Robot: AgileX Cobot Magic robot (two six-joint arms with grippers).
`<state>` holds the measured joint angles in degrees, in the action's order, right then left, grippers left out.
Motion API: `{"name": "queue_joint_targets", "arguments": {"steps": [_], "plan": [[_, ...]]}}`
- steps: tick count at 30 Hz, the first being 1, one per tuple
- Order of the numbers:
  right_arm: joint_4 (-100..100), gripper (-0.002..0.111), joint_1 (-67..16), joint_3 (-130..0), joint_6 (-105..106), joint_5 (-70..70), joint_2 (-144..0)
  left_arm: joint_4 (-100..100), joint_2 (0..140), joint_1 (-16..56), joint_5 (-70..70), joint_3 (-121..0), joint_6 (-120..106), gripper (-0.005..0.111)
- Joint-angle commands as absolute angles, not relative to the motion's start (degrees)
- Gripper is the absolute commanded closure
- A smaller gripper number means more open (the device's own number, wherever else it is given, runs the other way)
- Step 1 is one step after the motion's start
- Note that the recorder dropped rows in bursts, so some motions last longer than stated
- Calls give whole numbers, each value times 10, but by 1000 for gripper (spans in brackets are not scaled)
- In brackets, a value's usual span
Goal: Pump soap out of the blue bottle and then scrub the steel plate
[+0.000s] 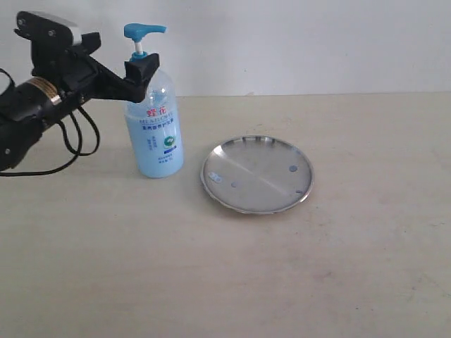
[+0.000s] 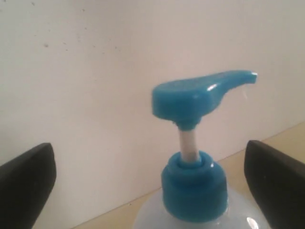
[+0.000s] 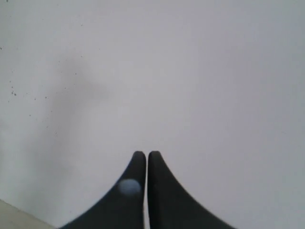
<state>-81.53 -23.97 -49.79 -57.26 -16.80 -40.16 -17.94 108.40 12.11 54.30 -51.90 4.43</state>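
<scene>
The blue bottle (image 1: 155,130) stands upright on the table at the left, its blue pump head (image 1: 144,31) raised on its stem. Pale blue soap (image 1: 156,151) fills its lower body. My left gripper (image 1: 141,69) is at the bottle's neck, open. In the left wrist view its fingers (image 2: 28,183) stand wide on either side of the collar (image 2: 194,186) without touching it, below the pump head (image 2: 200,93). The steel plate (image 1: 257,174) lies flat to the right of the bottle. My right gripper (image 3: 145,155) is shut and empty, facing a white wall; the exterior view does not show it.
A black cable (image 1: 74,144) hangs in a loop from the left arm (image 1: 28,105). The white wall (image 1: 296,42) rises behind the table's far edge. Tan tabletop (image 1: 232,274) stretches in front of the bottle and plate.
</scene>
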Motion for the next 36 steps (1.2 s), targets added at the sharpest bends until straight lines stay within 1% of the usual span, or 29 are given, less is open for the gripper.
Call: {"name": "queue_joint_targets", "arguments": {"steps": [1,4,5,7,9,12,15,16,22,25,28,31,36], "plan": [[-729,109,-238,-401,-571,-210,-316,-173,1003,102,519,-460,40,1],[-630,109,-238,-319,-571,-220,-287,-152,937,96,506,-421,33,4],[-609,109,-238,-294,-571,-213,-285,-137,909,95,490,-410,24,7],[-578,109,-238,-224,-594,-159,-287,-113,848,95,453,-392,8,17],[-577,109,-238,-172,-631,-74,-287,-109,776,95,380,-380,-23,34],[-577,109,-238,-118,-666,20,-287,-117,664,92,253,-377,-96,69],[-570,109,-238,-90,-671,20,-287,-115,545,92,143,-377,-126,98],[-570,109,-238,-84,-667,6,-287,-115,503,92,115,-377,-127,103],[-570,109,-238,-71,-684,-58,-287,-114,285,92,-82,-377,-125,103],[-570,109,-238,-56,-684,-56,-287,-114,192,92,-239,-377,-90,103],[-570,109,-238,-41,-700,-55,-287,-114,127,92,-357,-367,-23,103],[-569,109,-238,-33,-703,-62,-287,-114,74,92,-383,-337,18,103],[-569,109,-238,-19,-701,-68,-287,-114,33,92,-306,-254,69,103]]}}
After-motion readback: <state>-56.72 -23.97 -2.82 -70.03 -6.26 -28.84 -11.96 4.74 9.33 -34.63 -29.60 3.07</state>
